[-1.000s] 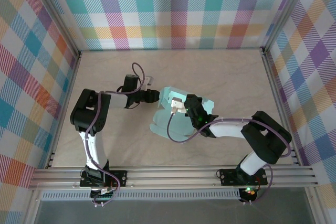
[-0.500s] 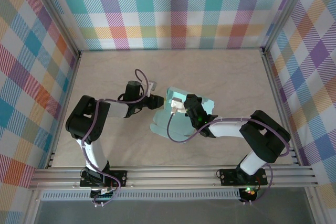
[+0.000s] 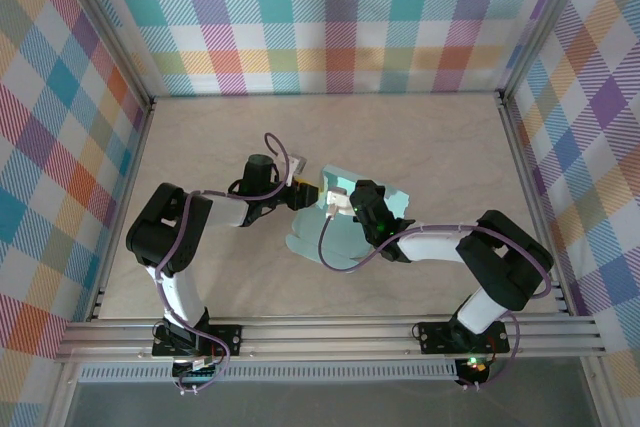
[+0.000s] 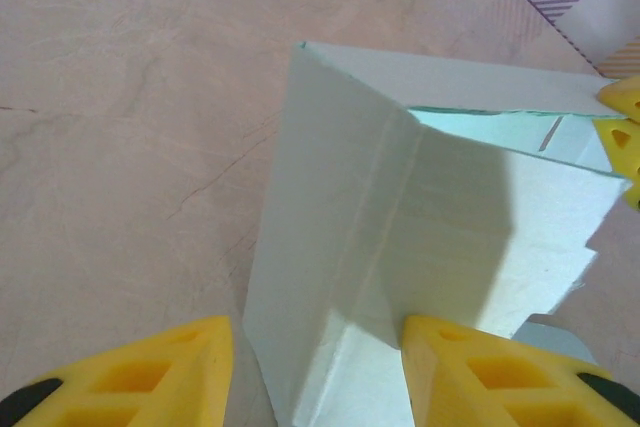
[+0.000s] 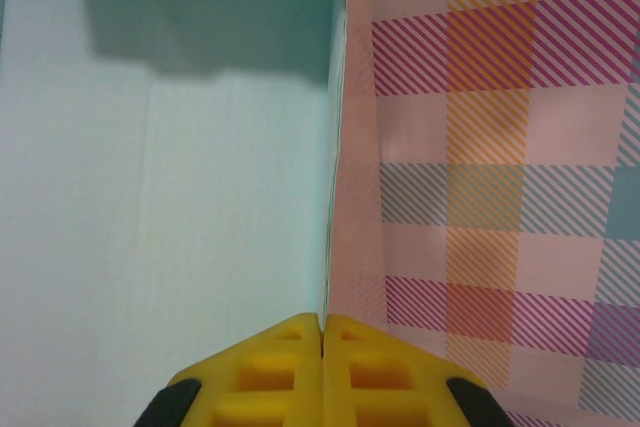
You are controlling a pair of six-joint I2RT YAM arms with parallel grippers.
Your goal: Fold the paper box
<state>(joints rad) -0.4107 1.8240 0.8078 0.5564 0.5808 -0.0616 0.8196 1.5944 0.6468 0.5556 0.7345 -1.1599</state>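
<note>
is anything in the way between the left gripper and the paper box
Nothing visible. The left gripper is open, its fingers either side of a raised flap of the paper box, with bare table beside it.

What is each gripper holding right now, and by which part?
The right gripper is shut on the paper box, pinching the thin edge of an upright panel. The left gripper straddles a raised folded wall with jaws open, not clamping it.
</note>
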